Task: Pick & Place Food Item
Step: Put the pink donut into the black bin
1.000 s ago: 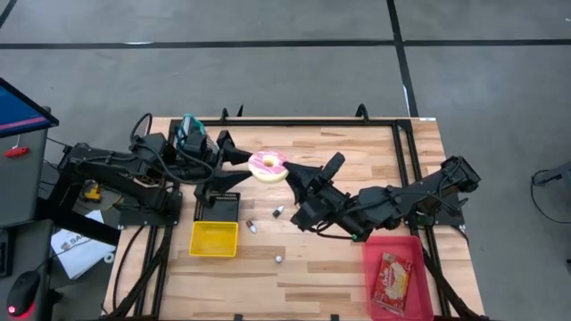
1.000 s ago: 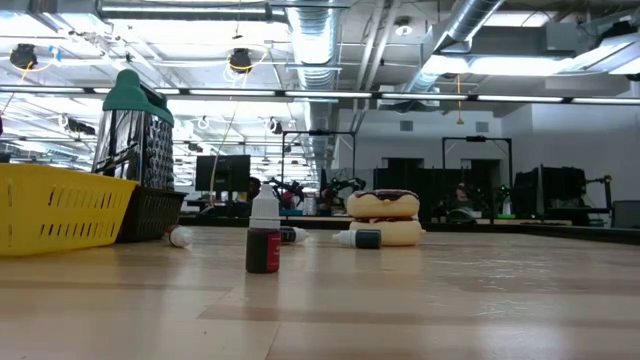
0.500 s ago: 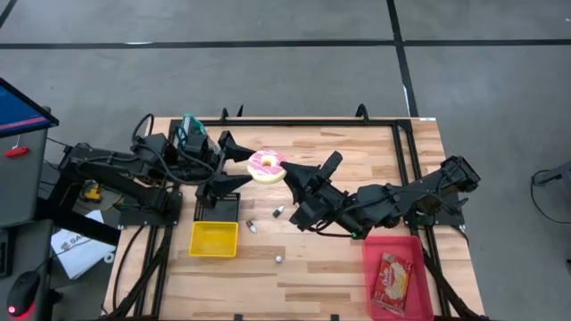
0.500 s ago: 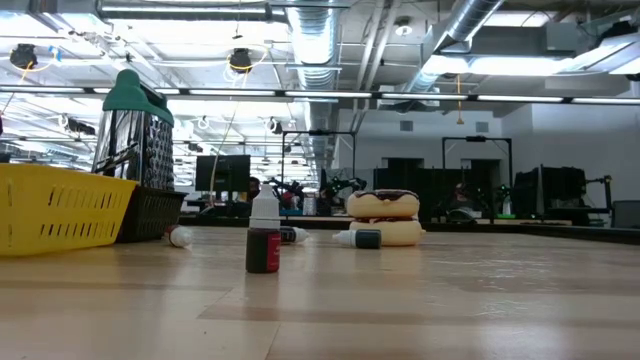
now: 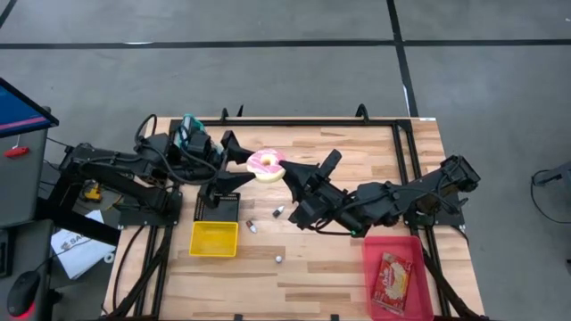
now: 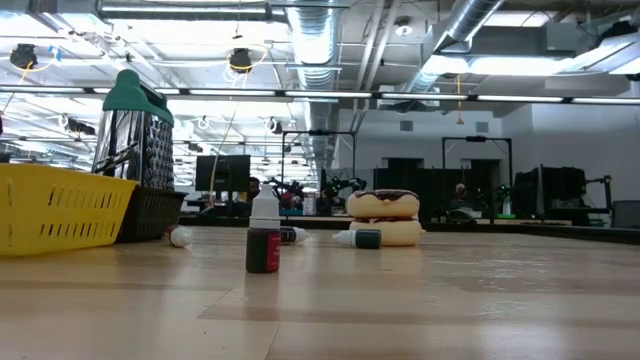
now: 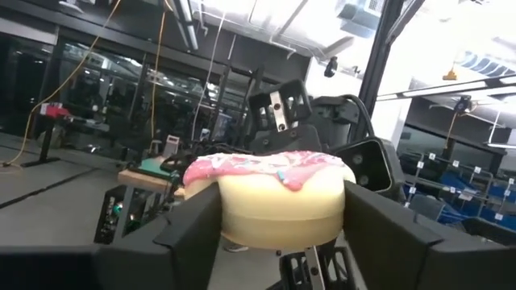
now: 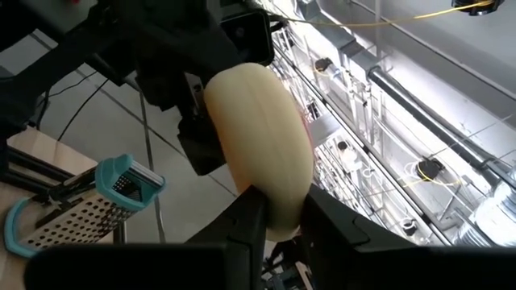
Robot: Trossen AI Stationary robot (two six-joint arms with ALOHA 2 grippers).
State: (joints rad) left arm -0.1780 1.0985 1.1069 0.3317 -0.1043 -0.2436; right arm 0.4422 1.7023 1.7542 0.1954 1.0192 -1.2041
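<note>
A snack packet [image 5: 393,279] is lying in the red tray [image 5: 375,248], while the pink donut [image 5: 267,165] is sitting pinched in the right claw, with the left claw [image 5: 239,164] still open around it.

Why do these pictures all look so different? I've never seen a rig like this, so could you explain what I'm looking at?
They show one moment from four cameras. One looks straight down on a wooden table with two dark robot arms. One sits at table height. The other two ride on the arms' wrists. The right gripper appears to be closed on a pink-frosted donut, with the left gripper still open around it from the opposite side, as if handing it over. Also on the table are a yellow basket, a red basket holding a snack packet, and four small bottles.
</note>
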